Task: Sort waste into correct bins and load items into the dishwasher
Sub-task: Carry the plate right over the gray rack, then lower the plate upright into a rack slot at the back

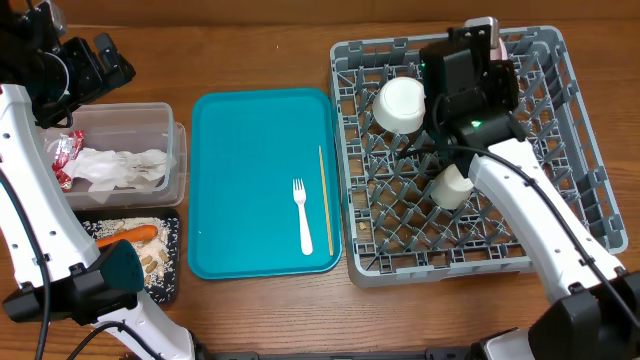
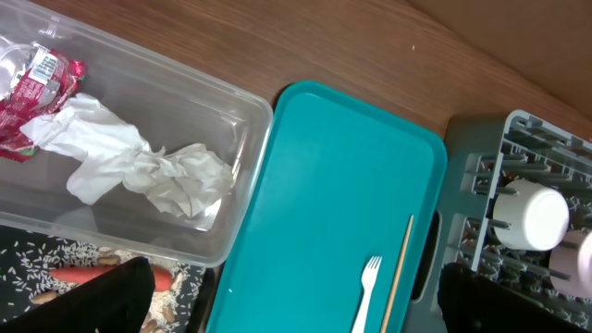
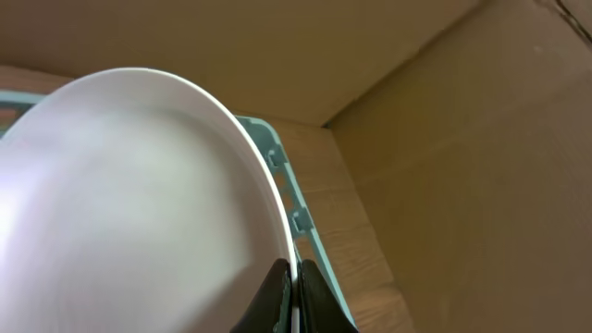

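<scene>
The right hand [image 3: 294, 277] is closed tight on the rim of the pale pink plate [image 3: 139, 203], its 2 fingers pinching only a thin slice of the edge; in the overhead view this arm hangs over the far side of the grey rack [image 1: 580, 150], so the plate is held above the pegs and not yet seated. The left hand [image 1: 100, 62] is spread wide and holds nothing; it hovers over the far end of the clear tub [image 1: 178, 150], where the napkins [image 1: 120, 165] and the red wrapper [image 1: 66, 155] lie; the carrot [image 1: 128, 236] sits on the black tray [image 1: 172, 270].

The main risk is the grip itself: a smooth plate caught by so little rim could swivel between the fingers or slide out as it goes down; it might then land flat across the pegs rather than stand between them. An upturned bowl [image 1: 402, 103] sits just beside the arm and a small cup [image 1: 452, 186] is close below it; a careless descent could knock either. The fork [image 1: 302, 215] and chopstick [image 1: 325, 200] lie flat on the teal tray [image 1: 240, 180]; both are thin and likely awkward to lift.
</scene>
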Robot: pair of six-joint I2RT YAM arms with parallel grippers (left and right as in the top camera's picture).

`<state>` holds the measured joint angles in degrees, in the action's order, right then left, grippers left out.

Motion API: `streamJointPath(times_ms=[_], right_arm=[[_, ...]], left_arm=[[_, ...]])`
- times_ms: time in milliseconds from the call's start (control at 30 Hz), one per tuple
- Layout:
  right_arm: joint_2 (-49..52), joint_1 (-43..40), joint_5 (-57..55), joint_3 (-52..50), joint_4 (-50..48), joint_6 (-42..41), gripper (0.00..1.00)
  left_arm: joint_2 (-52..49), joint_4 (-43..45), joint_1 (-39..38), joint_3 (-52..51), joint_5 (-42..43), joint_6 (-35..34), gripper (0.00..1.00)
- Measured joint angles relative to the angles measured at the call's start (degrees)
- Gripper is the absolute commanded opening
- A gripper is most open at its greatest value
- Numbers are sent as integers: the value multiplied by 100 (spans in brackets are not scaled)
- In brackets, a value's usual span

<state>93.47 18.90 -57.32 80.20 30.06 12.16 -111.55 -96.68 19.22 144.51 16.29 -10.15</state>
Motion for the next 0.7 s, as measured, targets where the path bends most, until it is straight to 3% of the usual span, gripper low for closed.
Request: streamJointPath(times_ms=[300, 700], right_arm=[[389, 7, -66, -9, -977, 2013, 4], [551, 39, -118, -9, -951, 2409, 4]], left_arm=[[0, 0, 0, 0, 0, 0, 100], [0, 0, 0, 0, 0, 0, 100]])
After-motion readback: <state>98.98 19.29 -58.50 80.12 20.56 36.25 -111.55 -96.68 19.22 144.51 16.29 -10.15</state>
